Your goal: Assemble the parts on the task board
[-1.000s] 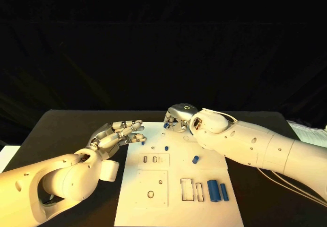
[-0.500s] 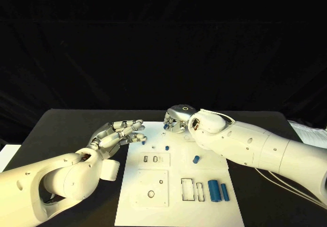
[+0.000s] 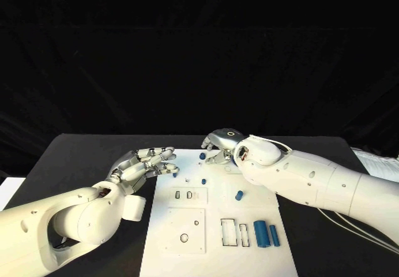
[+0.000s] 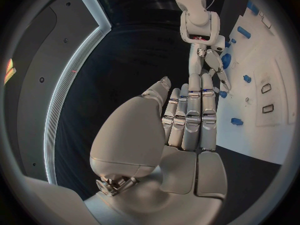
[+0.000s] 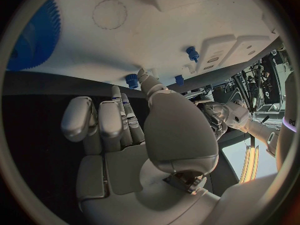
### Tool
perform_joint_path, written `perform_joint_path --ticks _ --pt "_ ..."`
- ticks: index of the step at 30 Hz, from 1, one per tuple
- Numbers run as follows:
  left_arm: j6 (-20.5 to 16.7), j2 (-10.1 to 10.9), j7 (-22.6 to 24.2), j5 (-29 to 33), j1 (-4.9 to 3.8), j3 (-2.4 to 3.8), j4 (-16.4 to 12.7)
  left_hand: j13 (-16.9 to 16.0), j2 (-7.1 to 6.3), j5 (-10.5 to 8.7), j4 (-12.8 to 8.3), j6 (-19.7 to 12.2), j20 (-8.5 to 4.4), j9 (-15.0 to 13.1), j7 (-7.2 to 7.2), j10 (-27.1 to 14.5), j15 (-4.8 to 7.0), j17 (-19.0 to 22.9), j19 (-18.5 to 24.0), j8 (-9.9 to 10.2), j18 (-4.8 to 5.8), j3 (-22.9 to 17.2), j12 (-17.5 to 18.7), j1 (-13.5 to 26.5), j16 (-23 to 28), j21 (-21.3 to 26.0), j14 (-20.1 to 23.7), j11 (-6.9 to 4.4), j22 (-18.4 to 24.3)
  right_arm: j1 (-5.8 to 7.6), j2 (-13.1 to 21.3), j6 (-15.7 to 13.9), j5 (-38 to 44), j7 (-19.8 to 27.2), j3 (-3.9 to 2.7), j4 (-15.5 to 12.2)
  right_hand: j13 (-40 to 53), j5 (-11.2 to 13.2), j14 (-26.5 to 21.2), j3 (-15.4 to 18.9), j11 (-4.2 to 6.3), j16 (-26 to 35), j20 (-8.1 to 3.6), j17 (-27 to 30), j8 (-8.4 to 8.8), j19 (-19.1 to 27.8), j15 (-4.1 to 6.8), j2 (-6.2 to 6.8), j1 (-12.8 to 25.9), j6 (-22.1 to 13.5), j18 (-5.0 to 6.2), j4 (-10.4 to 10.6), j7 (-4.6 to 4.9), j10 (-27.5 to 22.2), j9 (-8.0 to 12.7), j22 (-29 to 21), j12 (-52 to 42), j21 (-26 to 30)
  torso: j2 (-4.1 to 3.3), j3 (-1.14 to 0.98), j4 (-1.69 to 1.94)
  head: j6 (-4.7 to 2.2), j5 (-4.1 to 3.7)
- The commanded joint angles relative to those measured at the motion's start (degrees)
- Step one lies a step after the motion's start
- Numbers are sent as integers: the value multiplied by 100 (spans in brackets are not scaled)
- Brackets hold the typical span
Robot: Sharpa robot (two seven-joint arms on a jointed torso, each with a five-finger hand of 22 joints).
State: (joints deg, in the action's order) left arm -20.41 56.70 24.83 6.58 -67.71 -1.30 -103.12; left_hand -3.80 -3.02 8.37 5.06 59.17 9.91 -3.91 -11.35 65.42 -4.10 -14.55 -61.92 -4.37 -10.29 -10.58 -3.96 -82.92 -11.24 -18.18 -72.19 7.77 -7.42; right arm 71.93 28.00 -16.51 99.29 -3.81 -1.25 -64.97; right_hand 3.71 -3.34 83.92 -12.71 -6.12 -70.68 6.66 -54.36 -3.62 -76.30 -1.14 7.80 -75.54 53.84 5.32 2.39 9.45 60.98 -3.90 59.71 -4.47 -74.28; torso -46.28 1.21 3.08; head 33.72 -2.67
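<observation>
The white task board [image 3: 218,259] lies lengthwise in the middle of the table. My right hand [image 3: 219,144] is at its far end. There its thumb and fingers open beside a small blue peg [image 5: 132,80] standing on the board, with nothing between them. A blue gear [image 5: 34,35] lies flat just beside that hand. My left hand [image 3: 146,164] hovers at the board's left edge with its fingers straight, side by side, holding nothing. A small blue piece [image 3: 174,173] sits by its fingertips.
Two small blue pieces [image 3: 203,180] [image 3: 238,195] lie mid-board. Two long blue bars [image 3: 260,232] [image 3: 274,234] lie at the near right beside rectangular slots [image 3: 228,230]. A raised plate [image 3: 187,229] with an oval hole sits near-left. Black table surrounds the board.
My right hand has opened slightly, staying at the small blue peg. The left hand has kept still.
</observation>
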Motion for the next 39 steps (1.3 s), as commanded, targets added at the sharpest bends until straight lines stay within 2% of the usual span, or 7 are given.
perform_joint_path --ticks 1,8,12,14,17,23,39 --pt "71 19 16 23 -9 5 -7 8 9 -16 -1 -23 -4 6 -32 -31 10 -5 38 20 -5 -39 35 -31 20 12 45 11 8 0 221 -268 -81 -52 -10 -240 9 -62 84 64 14 19 -5 13 -28 -49 -3 -35 -87 80 54 6 2 111 -6 22 -58 24 4 -6 -30 -24 -3" --pt "61 79 5 59 -16 5 -20 8 6 -16 -3 -25 -4 6 -34 -34 9 -7 40 22 -4 -41 35 -30 23 12 47 13 8 110 1247 -168 -846 -251 -61 -1162 240 -157 282 68 231 -610 -122 -1040 -98 -589 174 -101 -185 422 -163 81 -82 1295 -32 1167 -569 -610 33 -5 -96 -43 -7" --pt "54 86 0 82 -18 4 -18 8 3 -16 -8 -26 -3 6 -35 -37 8 -10 43 25 -4 -46 35 -31 28 12 49 13 8 170 1679 93 -1249 -500 -69 -1504 723 -218 349 217 445 -920 -286 -1542 -93 -799 367 95 -149 475 -251 132 -254 2263 -23 1631 -1238 -880 54 -5 -144 -60 3" --pt "57 80 -2 87 -19 4 -16 7 0 -15 -15 -26 -4 5 -35 -38 8 -12 45 25 -4 -52 34 -36 32 12 51 13 9 184 1815 230 -1364 -630 -71 -1590 2999 -351 405 354 516 -1246 -380 -2088 -77 -924 442 118 -180 460 -313 255 -311 2368 -14 1939 -3424 -1057 59 -11 -159 -68 10" --pt "61 67 -4 92 -19 4 -9 7 0 -15 -15 -26 -4 5 -35 -38 8 -12 45 25 -4 -52 34 -36 32 12 51 13 9 195 1930 442 -1456 -816 -73 -1614 5443 -387 467 575 436 -1563 -346 -2707 -61 -1057 300 178 -130 356 -376 548 -288 2256 -12 2299 -5610 -1240 62 -23 -169 -71 20" --pt "76 47 -8 95 -19 3 8 7 0 -15 -15 -26 -4 5 -35 -38 8 -12 45 25 -4 -52 34 -36 32 12 51 13 9 196 1940 678 -1460 -1012 -74 -1481 7274 -494 515 897 333 -1735 -210 -3084 -63 -1126 247 228 -204 222 -418 1014 -165 2357 -7 2497 -7214 -1338 61 -26 -168 -72 18" --pt "88 19 -7 96 -18 3 44 7 -1 -15 -20 -24 -4 4 -35 -38 7 -16 47 25 -3 -59 33 -37 36 11 52 14 9 64 1584 870 -1395 -935 -71 -1084 8238 -538 549 961 284 -1814 -164 -3273 -126 -1174 209 183 -368 239 -441 1241 -120 2685 -18 2618 -8125 -1395 55 -23 -161 -26 48"
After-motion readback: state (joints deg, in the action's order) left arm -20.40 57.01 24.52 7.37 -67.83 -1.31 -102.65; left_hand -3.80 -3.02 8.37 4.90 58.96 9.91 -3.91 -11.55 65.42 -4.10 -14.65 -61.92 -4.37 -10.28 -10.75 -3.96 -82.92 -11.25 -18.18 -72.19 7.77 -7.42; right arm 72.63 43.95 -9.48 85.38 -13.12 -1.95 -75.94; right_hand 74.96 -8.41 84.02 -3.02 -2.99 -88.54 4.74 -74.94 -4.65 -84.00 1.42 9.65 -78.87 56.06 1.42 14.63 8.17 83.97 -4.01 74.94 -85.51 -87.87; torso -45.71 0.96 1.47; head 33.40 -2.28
